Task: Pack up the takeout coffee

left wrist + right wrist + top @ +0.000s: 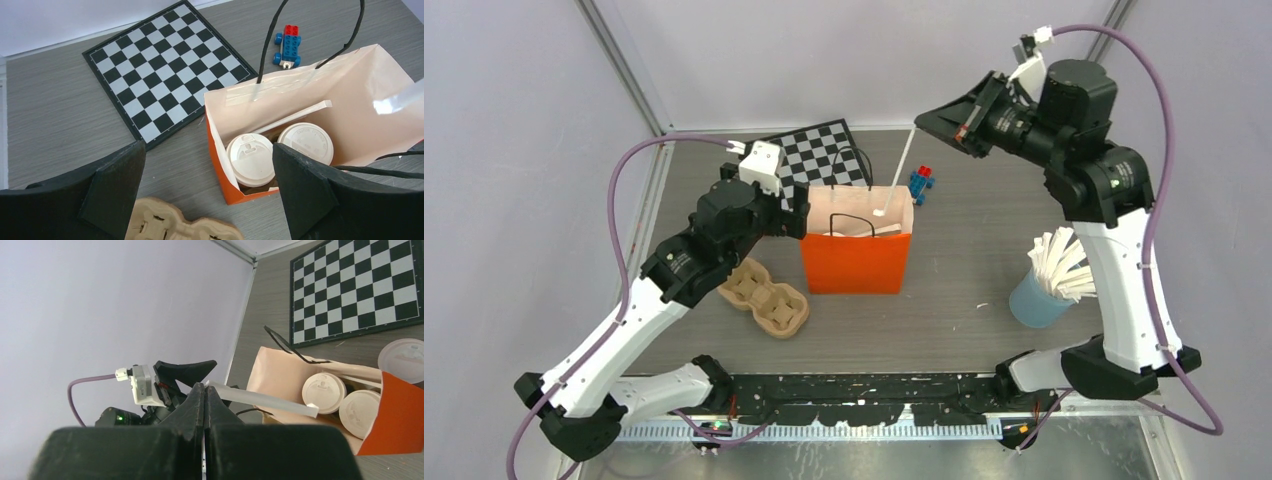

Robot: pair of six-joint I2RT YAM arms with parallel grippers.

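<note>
Two takeout coffee cups with white lids (250, 159) (306, 142) stand inside the open orange paper bag (854, 262), with a wrapped straw (295, 117) lying behind them. Both also show in the right wrist view (324, 392) (359, 407). A third white lid (402, 359) shows just beyond the bag's rim, seemingly outside it. My left gripper (207, 195) is open and empty, above the bag's left end. My right gripper (205, 390) is shut on a white wrapped straw (265, 402), high above the bag's far right, and the straw's free end hangs over the opening.
A tan pulp cup tray (764, 297) lies left of the bag under my left arm. A checkerboard (819, 150) lies behind it. A red and blue brick toy (921, 183) sits behind the bag's right. A pale blue tumbler of straws (1044, 290) stands right.
</note>
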